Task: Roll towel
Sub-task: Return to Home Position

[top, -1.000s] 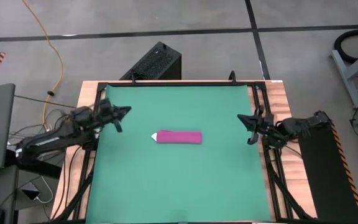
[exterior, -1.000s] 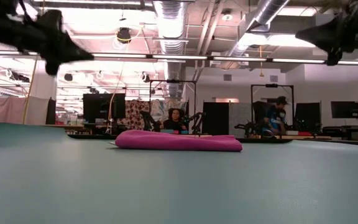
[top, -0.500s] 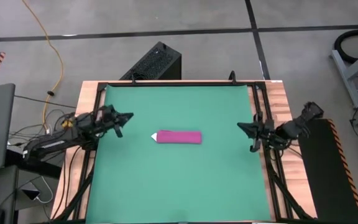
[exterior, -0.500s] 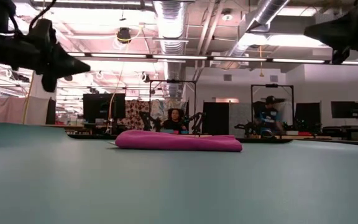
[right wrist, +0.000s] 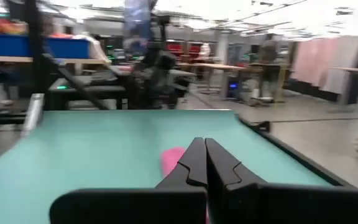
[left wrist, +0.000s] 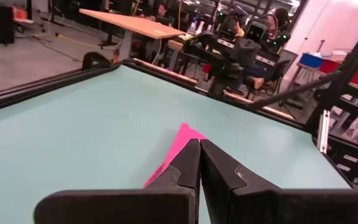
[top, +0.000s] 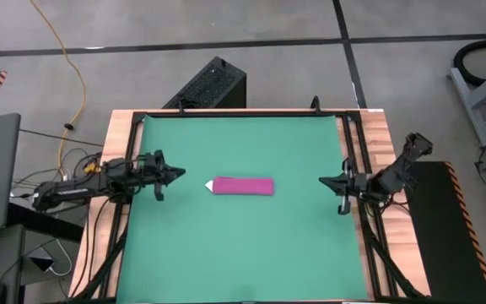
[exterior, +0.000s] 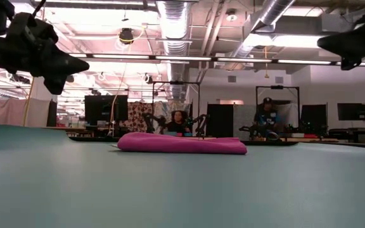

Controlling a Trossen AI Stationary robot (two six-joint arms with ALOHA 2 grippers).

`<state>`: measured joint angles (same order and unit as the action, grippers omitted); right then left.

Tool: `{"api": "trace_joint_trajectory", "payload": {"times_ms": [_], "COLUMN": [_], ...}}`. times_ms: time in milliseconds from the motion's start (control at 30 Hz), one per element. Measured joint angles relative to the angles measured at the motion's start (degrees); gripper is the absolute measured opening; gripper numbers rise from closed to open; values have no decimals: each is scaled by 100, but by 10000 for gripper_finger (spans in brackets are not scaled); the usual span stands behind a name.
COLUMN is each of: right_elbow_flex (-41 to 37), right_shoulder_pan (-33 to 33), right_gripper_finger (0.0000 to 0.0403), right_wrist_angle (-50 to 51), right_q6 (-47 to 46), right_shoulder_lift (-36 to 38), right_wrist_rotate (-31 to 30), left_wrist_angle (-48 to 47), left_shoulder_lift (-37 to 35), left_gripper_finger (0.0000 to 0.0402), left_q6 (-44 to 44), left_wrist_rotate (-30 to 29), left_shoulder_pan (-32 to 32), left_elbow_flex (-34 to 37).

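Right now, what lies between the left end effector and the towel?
Only bare green mat. The high view shows nothing else between the left end effector and the towel.

Showing a small magenta-purple soft cloth towel (top: 244,186) lying near the middle of the green table (top: 226,253), rolled into a long, low bundle. Running left to right in the high view, resting flat. Showing a small white tag (top: 209,185) sticking out at its left end.

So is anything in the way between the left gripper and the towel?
Nothing visible. Only bare green mat lies between the shut left gripper and the towel.
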<state>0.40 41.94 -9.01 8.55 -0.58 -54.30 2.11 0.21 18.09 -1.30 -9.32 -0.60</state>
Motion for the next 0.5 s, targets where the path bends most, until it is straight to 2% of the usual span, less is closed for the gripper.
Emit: {"api": "trace_joint_trajectory", "payload": {"times_ms": [300, 500], "right_elbow_flex": [-4, -4], "right_shoulder_pan": [-3, -3], "right_gripper_finger": [9, 36], "right_wrist_angle": [139, 135], "right_q6": [53, 53], "right_shoulder_lift": [0, 0], "right_wrist_rotate": [-53, -53], "left_wrist_angle": [-52, -59], "left_shoulder_lift": [2, 4], "left_gripper_finger": [0, 0], "left_q6": [295, 310], "left_wrist_rotate": [1, 57], "left_shoulder_pan": [44, 42], "left_elbow_flex": [2, 4]}}
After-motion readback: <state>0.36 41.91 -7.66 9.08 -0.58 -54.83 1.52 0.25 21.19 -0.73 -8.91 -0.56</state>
